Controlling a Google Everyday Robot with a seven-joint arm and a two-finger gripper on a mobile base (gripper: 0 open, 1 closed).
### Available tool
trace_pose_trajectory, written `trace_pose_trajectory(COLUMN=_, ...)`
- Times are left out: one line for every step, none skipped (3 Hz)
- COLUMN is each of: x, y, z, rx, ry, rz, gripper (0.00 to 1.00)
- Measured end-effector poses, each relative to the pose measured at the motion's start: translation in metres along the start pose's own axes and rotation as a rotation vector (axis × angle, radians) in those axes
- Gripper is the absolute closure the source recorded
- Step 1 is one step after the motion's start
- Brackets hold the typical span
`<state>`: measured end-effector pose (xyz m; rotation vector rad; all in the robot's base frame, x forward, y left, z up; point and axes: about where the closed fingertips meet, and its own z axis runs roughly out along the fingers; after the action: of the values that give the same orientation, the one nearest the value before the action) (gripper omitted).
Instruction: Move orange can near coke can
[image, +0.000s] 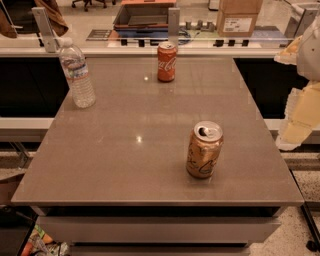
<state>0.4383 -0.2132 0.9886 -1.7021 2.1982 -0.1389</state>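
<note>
In the single camera view, a grey-brown table (125, 150) filled most of the frame and carried three drink containers, all standing upright. The orange can (204, 150) stood in the lower right part of the tabletop, near the front edge, its silver top showing the dark drinking hole; what it held could not be seen. The coke can (166, 62) stood at the upper centre, close to the table's far edge and well apart from the orange can, with bare tabletop between them. A clear plastic water bottle (77, 75) with a white cap and a pale label stood in the upper left of the tabletop, also well apart from both cans; its fill level could not be told. Beyond the table, at the top of the frame, a shallow grey tray (142, 15) sat on a counter, and a cardboard box (238, 17) with a white label stood to its right. The arm came in at the right edge of the frame as white and yellowish shapes, and the gripper (299, 120) hung there beyond the table's right edge, above floor level and touching nothing, far from both cans; its grip stood fully open.
</note>
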Motion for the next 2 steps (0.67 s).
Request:
trace_pose_trajectory(x=0.0, y=0.0, z=0.0, rx=0.0, ry=0.0, rz=0.0, gripper=0.0)
trace_pose_trajectory(x=-0.0026, y=0.0017, z=0.0005, rx=0.003, ry=-0.033, rz=-0.006, gripper=0.0)
